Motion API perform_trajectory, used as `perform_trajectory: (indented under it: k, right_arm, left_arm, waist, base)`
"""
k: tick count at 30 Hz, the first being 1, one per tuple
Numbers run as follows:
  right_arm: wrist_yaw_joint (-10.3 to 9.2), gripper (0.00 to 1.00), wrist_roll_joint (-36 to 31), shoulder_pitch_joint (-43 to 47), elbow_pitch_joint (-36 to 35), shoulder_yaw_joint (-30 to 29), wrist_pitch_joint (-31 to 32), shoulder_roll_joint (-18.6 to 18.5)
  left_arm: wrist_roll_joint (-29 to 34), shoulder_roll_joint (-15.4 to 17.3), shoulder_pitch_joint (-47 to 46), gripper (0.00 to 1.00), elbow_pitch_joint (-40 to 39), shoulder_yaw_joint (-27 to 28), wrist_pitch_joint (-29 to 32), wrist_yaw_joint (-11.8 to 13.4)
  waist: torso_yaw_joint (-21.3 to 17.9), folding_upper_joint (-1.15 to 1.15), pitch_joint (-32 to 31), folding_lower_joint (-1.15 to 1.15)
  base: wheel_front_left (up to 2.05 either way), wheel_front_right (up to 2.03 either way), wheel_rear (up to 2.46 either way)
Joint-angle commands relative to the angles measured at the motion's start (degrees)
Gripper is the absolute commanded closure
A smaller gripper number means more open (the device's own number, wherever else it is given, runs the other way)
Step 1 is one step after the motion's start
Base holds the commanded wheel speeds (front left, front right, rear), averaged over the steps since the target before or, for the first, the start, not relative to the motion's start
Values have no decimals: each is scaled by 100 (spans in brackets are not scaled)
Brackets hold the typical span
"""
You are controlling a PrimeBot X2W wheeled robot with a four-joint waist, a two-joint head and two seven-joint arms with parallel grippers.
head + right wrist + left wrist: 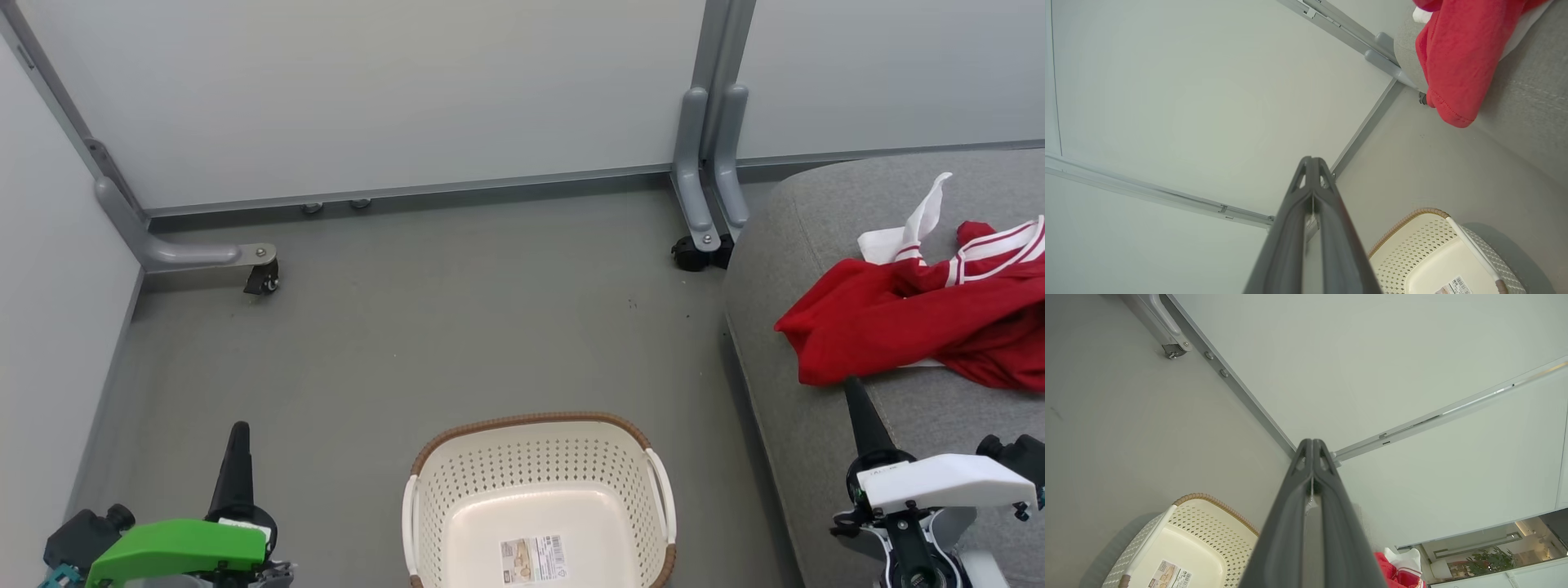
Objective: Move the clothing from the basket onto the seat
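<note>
Left fingers (pixel 237 441): pressed together, holding nothing, near left over the floor. Basket (pixel 522 420): on the floor, near centre, between the two arms; what shows of its inside is bare save a paper label (pixel 532 560). Right fingers (pixel 856 404): pressed together, holding nothing, over the near part of the seat (pixel 808 457), tips pointing far. Clothing (pixel 906 322): heaped on the seat, far right, nearest red hem just beyond the right fingertips; long axis runs left to right, passing off the right edge of the head view. Right arm is much the nearer. Judgement: transfer looks done; any tidying would fall to the right arm, reaching a little farther.
</note>
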Motion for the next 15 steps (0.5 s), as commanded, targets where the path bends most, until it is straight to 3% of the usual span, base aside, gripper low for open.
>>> perform_trajectory:
  k: [1, 15]
  right_arm:
    - [3, 100, 164, -156, -25, -26, 41, -21]
    - [3, 100, 924, -251, 43, -92, 240, -11]
  left_arm:
    - [-167, 51, -166, 100, -73, 30, 37, -18]
    - [-905, 48, -277, 100, -78, 136, 245, -21]
  waist:
    - [-6, 0, 7, 0]
    - [-52, 0, 70, 0]
  base:
    - [0, 0, 0]
    - [0, 0, 0]
